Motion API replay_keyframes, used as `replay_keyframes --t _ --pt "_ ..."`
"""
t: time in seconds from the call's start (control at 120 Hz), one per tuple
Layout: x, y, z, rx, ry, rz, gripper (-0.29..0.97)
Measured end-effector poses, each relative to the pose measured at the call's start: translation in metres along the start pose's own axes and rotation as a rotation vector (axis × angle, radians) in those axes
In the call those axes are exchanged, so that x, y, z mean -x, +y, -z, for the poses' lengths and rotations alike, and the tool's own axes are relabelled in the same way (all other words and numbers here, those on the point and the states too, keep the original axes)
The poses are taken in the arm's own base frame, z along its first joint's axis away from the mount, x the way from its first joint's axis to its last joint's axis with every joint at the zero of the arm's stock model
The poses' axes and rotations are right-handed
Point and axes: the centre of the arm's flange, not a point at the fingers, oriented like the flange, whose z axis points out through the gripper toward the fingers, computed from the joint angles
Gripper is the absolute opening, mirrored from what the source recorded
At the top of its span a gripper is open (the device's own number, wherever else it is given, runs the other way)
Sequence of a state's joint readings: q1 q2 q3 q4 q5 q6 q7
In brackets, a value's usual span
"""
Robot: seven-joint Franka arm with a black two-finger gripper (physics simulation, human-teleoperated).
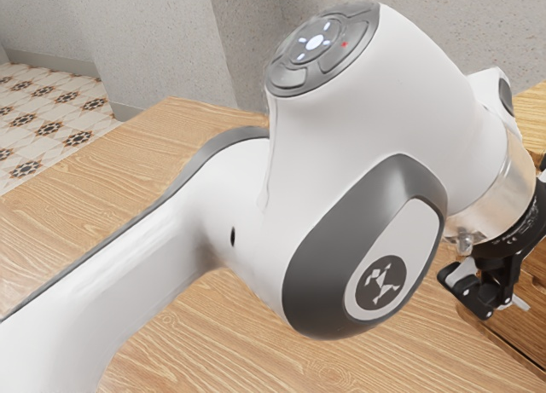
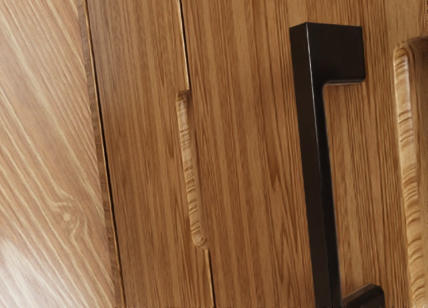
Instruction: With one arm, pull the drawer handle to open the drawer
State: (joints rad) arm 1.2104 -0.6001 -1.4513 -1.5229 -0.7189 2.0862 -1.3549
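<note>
Drawer handle, black bar on the wooden drawer front, sat close ahead of your gripper; you couldn't tell its opening.

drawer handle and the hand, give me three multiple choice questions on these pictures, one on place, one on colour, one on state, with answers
1. In the exterior view, where is the hand?
A) low at the view's right edge, beyond the white arm
B) upper left, over the tiled floor
C) dead centre

2. What colour is the drawer handle?
A) silver
B) black
C) red

3. In the wrist view, what state is the handle in?
A) snapped in two
B) covered by a cloth
C) unbroken and bare on the wooden front

Answers:
1 A, the black hand pokes out past the arm at the right edge.
2 B, it is a black bar against light wood.
3 C, the bar runs unbroken with nothing on it.
</note>
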Motion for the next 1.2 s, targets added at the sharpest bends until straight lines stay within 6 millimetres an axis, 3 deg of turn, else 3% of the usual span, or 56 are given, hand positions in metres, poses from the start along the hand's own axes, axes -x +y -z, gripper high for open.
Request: replay_keyframes --t 0.167,0.333,0.767,1.2 --pt "0.004 0.007 -0.015 0.004 -0.003 -0.009 0.65" --pt "-0.009 0.011 -0.017 0.013 0.010 0.005 0.65" --pt "-0.016 0.017 -0.039 0.013 0.017 0.008 0.65" --pt "-0.023 0.003 -0.065 -0.031 0.008 0.021 0.65"
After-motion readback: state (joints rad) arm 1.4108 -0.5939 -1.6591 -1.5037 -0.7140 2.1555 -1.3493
